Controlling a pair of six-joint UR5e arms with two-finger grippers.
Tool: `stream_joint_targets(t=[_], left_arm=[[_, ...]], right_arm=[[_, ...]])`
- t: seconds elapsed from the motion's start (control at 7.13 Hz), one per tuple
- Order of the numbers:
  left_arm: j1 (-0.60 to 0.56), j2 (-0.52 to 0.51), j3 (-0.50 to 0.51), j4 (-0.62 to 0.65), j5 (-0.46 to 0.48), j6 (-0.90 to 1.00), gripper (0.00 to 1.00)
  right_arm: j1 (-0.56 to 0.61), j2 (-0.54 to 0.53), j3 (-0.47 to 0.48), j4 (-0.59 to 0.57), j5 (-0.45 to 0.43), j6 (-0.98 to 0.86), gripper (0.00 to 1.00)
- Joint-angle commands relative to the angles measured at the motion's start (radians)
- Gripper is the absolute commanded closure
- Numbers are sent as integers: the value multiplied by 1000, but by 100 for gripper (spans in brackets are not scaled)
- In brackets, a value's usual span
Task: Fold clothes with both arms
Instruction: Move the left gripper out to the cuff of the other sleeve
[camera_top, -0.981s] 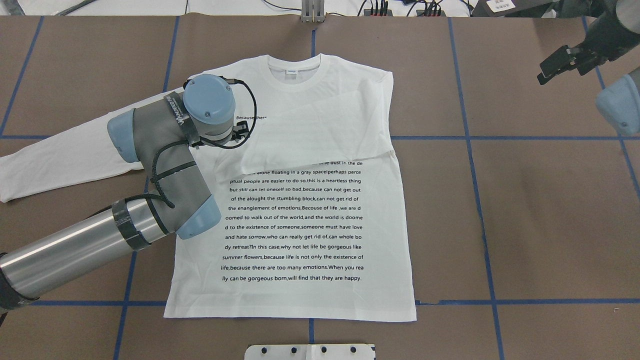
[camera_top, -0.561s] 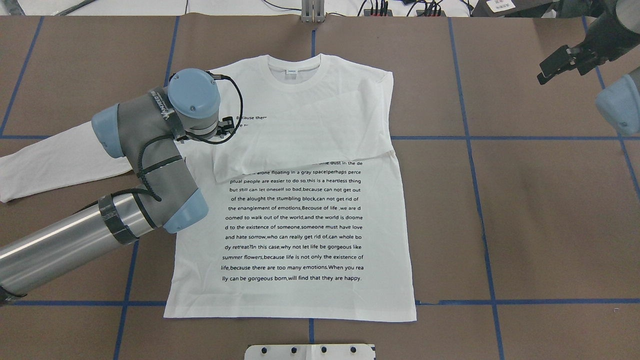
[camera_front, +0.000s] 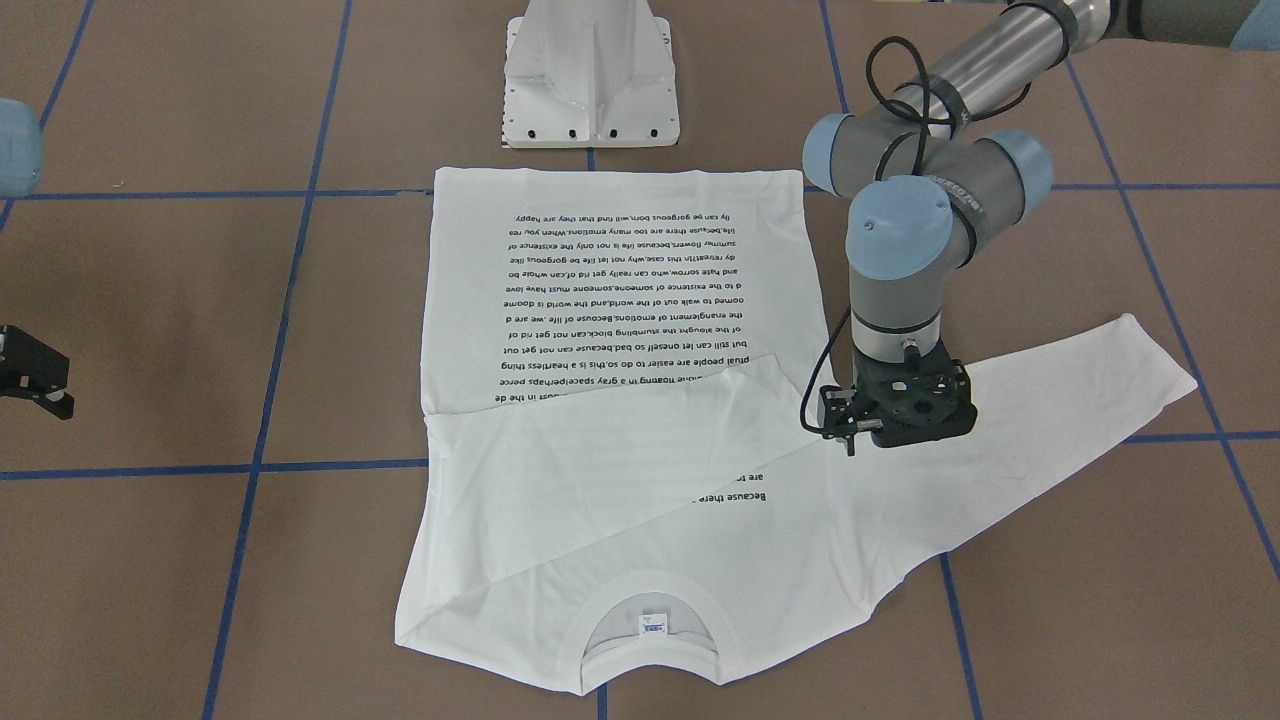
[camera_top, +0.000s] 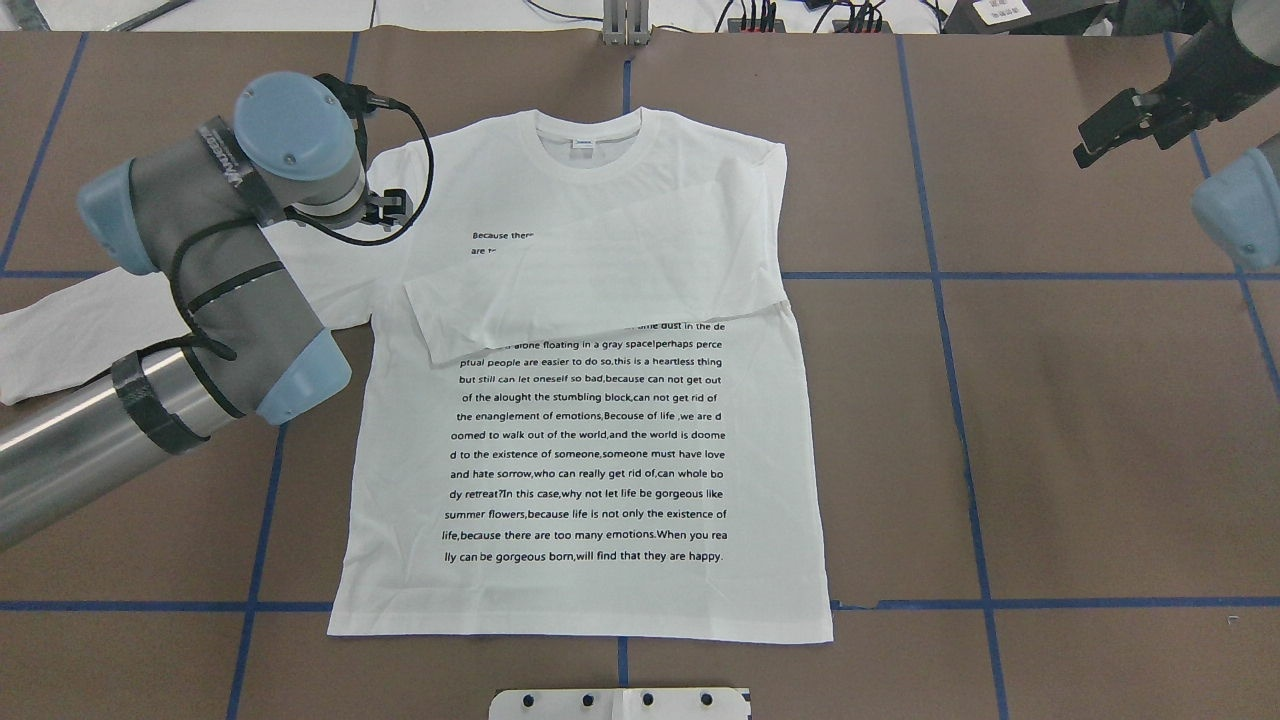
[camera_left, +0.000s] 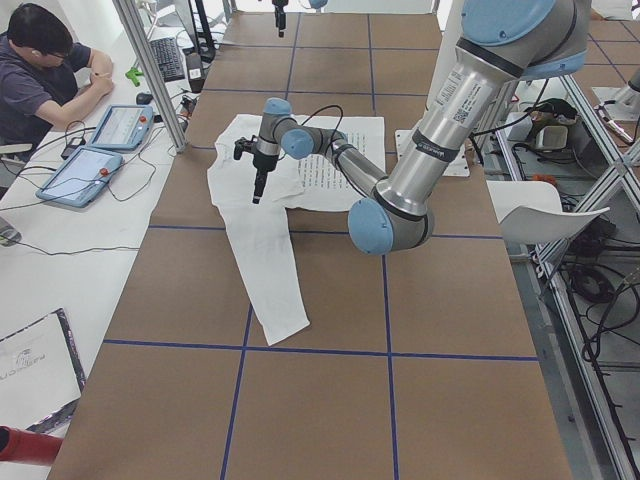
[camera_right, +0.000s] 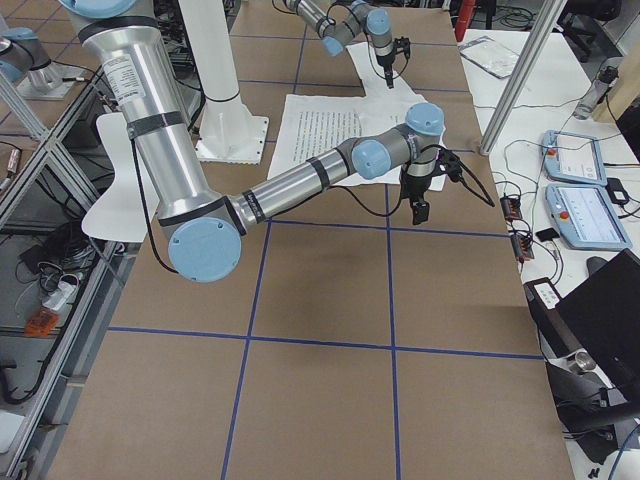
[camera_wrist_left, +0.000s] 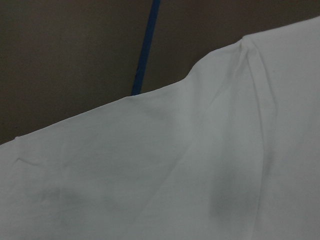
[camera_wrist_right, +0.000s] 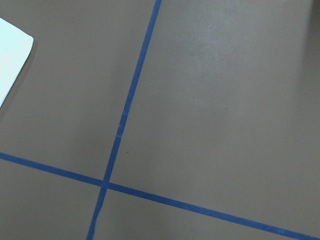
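Just beyond the white pedestal base (camera_top: 620, 704), a white long-sleeved T-shirt (camera_top: 590, 450) lay face-up on the taped brown table (camera_top: 1050, 400). 1 sleeve (camera_top: 600, 280) was folded across its chest and the other sleeve (camera_front: 1080, 390) stretched out flat. The left gripper (camera_left: 258, 190) hung over the outstretched one near the shoulder; its opening could not be made out. Farther off, the right gripper (camera_top: 1100, 130) hovered over the table, holding nothing, its spread unclear.
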Motion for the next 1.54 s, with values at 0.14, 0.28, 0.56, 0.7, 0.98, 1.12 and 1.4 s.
stream_joint_targets(t=[0.14,0.28,0.56,0.7,0.98,1.12,1.4], left_arm=[[-226,146,-66,-92,-298,473,0],[-270,187,-71,-99,-335,608,0],[-378,333,-71,-238,-480,773,0],[-403,426,-69,-357,-525,775,0],[-420,552,-60,-487,-542,674,0],[-419,600,-23,-604,-542,580,0],[-413,623,172,-978,-544,319,3]], right_arm=[[2,-16,8,-1,1,-1,0],[2,-63,28,8,4,-9,0],[33,-177,85,11,1,-26,0],[85,-232,93,4,1,-93,0],[190,-309,82,-3,1,-301,0],[191,-315,82,-1,1,-301,0],[191,-315,81,-1,-1,-301,0]])
